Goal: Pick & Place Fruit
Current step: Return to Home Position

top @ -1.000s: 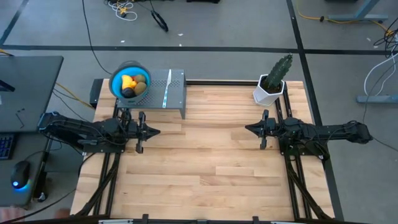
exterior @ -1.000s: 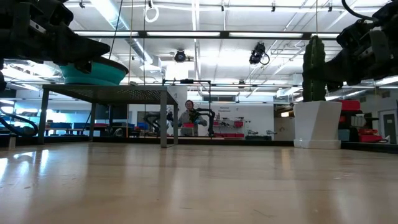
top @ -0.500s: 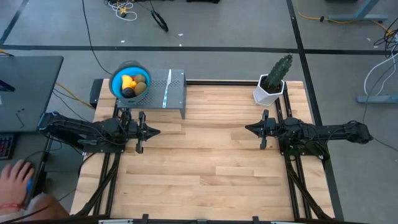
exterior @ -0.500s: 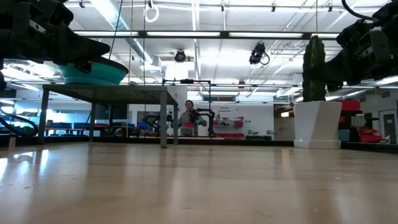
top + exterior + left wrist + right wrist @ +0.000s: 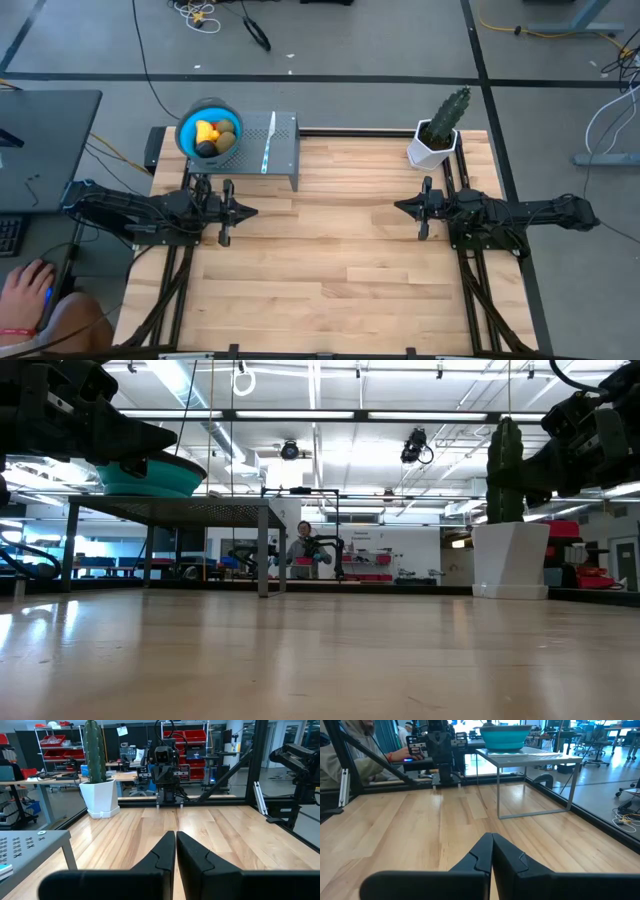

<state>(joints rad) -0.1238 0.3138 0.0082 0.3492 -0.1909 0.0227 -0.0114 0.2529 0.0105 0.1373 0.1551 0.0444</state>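
Note:
The fruit (image 5: 214, 136) lies in a blue bowl (image 5: 185, 131): a yellow-orange oblong, olive-brown ovals and a black ball. The bowl stands on a grey perforated stand (image 5: 284, 148) at the table's far left corner; it shows teal in the right wrist view (image 5: 503, 736). My left gripper (image 5: 252, 211) hovers shut over the left part of the table, near side of the stand, its fingers together in the left wrist view (image 5: 176, 836). My right gripper (image 5: 398, 207) hovers shut over the right part, pointing at the left arm (image 5: 492, 837).
A green cactus in a white pot (image 5: 437, 140) stands at the table's far right corner. A slim white-and-blue stick (image 5: 268, 150) lies on the stand. A person's hand (image 5: 25, 290) rests on a mouse left of the table. Bare wood lies between the arms.
Both arms have kept still. A person's hand has come in at the left of the table and settled on the mouse.

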